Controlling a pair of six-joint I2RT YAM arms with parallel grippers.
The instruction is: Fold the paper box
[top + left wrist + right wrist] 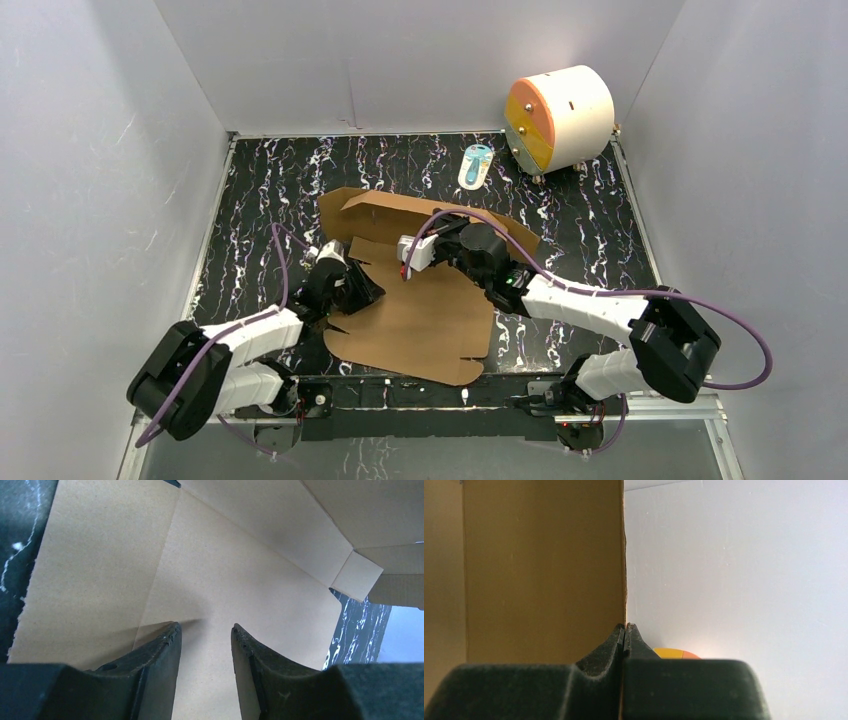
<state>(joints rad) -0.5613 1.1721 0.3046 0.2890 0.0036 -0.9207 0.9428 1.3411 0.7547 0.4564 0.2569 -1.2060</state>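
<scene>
The paper box (420, 320) is a brown die-cut cardboard sheet lying mid-table, with its far panel raised into a wall (385, 208). My left gripper (362, 290) is open at the sheet's left edge; in the left wrist view its gripper (205, 630) hovers just over the flat cardboard (240, 580), with nothing between the jaws. My right gripper (418, 252) is shut on the edge of a raised flap; in the right wrist view the gripper (625, 627) pinches the cardboard panel (544, 570) edge-on.
A white-and-orange cylinder (558, 118) stands at the back right, its orange face also showing in the right wrist view (674, 653). A small blue-and-white item (475, 165) lies beside it. White walls enclose the black marbled table (600, 230).
</scene>
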